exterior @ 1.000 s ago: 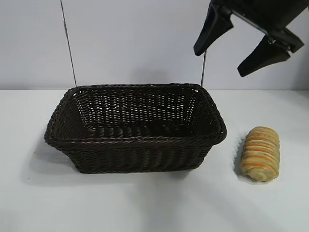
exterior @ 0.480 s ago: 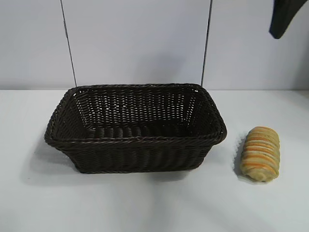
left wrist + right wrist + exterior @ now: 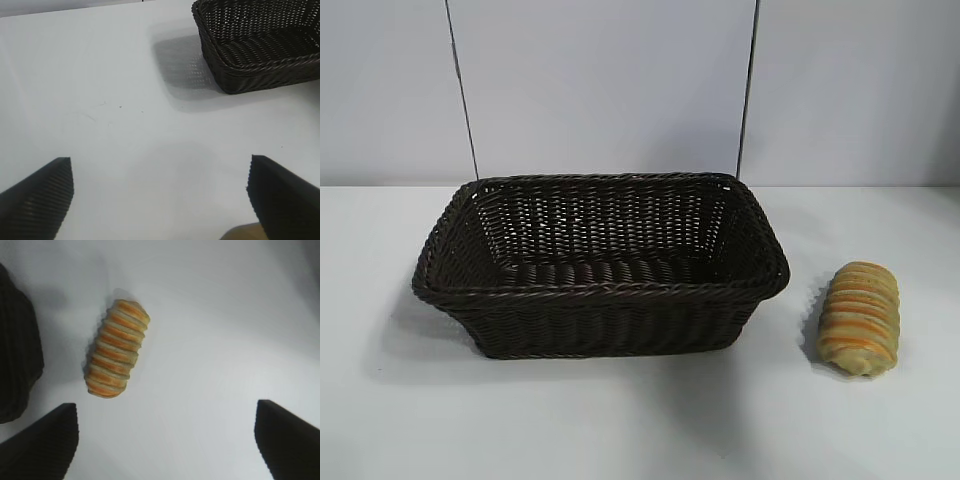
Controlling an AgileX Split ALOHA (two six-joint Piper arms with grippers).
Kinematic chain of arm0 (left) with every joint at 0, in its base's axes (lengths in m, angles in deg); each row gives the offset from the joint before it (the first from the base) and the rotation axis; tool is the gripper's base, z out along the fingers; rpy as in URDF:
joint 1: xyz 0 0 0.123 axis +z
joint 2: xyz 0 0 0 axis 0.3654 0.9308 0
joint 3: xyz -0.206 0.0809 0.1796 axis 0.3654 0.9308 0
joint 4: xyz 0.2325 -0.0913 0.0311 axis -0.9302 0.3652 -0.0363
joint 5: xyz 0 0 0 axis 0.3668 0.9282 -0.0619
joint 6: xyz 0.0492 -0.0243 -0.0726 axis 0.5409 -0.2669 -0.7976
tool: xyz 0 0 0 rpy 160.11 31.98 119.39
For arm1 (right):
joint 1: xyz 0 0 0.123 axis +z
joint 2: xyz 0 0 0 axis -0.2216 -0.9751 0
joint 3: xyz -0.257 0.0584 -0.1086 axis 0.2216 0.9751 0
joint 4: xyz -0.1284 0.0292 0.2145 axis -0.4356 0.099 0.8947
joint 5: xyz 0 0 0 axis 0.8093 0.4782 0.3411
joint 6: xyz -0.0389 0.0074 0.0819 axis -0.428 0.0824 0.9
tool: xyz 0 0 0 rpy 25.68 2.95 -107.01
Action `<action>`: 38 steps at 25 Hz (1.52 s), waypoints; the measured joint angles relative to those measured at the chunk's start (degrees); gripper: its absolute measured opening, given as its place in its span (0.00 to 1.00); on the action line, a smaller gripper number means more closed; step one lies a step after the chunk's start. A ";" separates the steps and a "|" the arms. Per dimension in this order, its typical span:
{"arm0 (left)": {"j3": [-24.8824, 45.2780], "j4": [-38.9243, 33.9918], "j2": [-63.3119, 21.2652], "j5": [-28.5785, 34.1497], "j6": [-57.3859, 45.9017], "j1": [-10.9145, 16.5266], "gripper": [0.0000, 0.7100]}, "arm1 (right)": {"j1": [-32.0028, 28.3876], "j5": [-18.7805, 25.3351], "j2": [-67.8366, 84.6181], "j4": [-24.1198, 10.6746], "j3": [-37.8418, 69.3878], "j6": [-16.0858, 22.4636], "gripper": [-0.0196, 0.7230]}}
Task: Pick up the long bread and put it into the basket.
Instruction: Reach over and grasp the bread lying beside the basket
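Note:
The long bread (image 3: 860, 318), golden with orange-brown ridges, lies on the white table to the right of the basket (image 3: 600, 292), a dark brown wicker one with nothing in it. Neither arm shows in the exterior view. In the right wrist view my right gripper (image 3: 165, 437) hangs open well above the table, with the long bread (image 3: 117, 348) below and off to one side of its jaws, and the basket's edge (image 3: 17, 350) beside it. My left gripper (image 3: 160, 192) is open over bare table, the basket (image 3: 260, 70) some way ahead.
The white table (image 3: 640, 420) runs wide around the basket and the bread. A pale wall with two thin dark vertical rods (image 3: 460, 90) stands behind the basket.
The right gripper, seen at the upper right of the exterior view a second ago, has risen up and out of that view. The bread and basket have not moved.

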 joint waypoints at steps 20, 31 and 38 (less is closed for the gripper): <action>0.00 0.00 0.00 0.00 -0.55 0.00 0.96 | 6.53 -27.37 -12.92 7.22 10.87 0.21 0.95; 0.00 0.00 0.00 0.00 -0.59 0.00 0.96 | 7.51 -32.42 -19.72 9.45 10.81 0.72 0.63; 0.00 0.00 0.00 0.00 -0.59 0.00 0.96 | 7.51 -31.33 -20.10 9.97 10.23 3.45 0.11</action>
